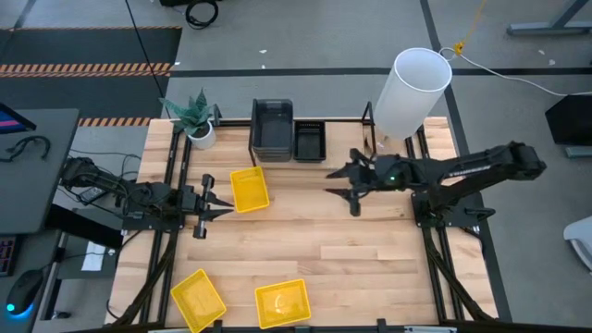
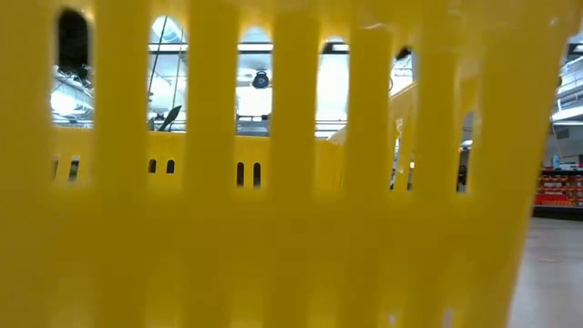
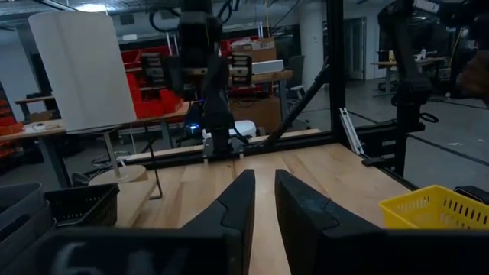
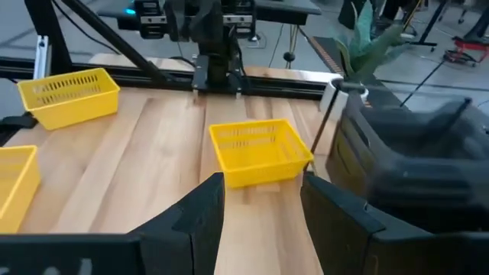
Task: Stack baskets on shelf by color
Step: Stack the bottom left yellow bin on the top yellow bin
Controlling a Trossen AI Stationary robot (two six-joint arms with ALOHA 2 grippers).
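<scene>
Left gripper (image 1: 215,199) fingers narrowly parted, grasping nothing, tips just beside bright yellow slotted plastic basket (image 1: 249,189). Right gripper (image 1: 349,183) fingers spread, empty, same basket well ahead of them. Two more yellow baskets (image 1: 198,299) (image 1: 283,302) at near table edge. Dark grey baskets (image 1: 272,126) and small black basket (image 1: 309,141) on black tube shelf (image 1: 252,129) beyond fingertips.

Yellow baskets (image 1: 250,190) slotted plastic; table (image 1: 351,250) pale wood planks, smooth; shelf (image 1: 370,116) black metal tube.
</scene>
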